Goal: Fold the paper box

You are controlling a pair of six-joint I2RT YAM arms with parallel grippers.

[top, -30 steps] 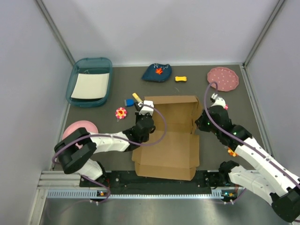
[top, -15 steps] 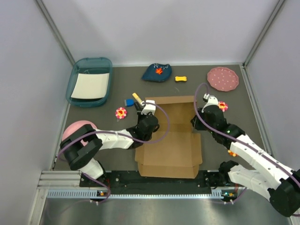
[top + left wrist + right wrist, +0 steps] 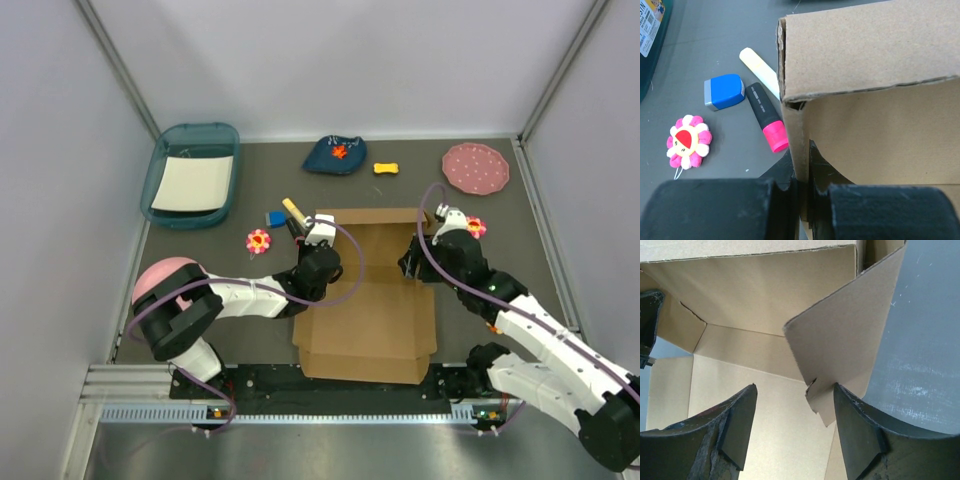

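The brown paper box (image 3: 370, 320) lies mid-table with its back and side walls raised. My left gripper (image 3: 312, 243) is shut on the box's left wall, near the back corner. In the left wrist view that gripper (image 3: 802, 172) pinches the upright cardboard edge (image 3: 800, 130). My right gripper (image 3: 418, 258) stands open at the box's right wall. In the right wrist view that gripper (image 3: 795, 390) has the right side flap (image 3: 845, 335) standing loose between its fingers, close to the right fingertip (image 3: 840, 392). The box floor (image 3: 765, 410) lies beneath.
A pink-capped marker (image 3: 770, 125), a blue eraser (image 3: 724, 91), a cream stick (image 3: 760, 70) and a flower toy (image 3: 688, 141) lie left of the box. A teal tray (image 3: 190, 132) stands back left. A dark cloth (image 3: 335, 155), yellow bone (image 3: 386, 168) and pink plate (image 3: 476, 168) lie behind.
My right gripper has opened and let go of the right flap. The box and my left gripper have shifted slightly to the right.
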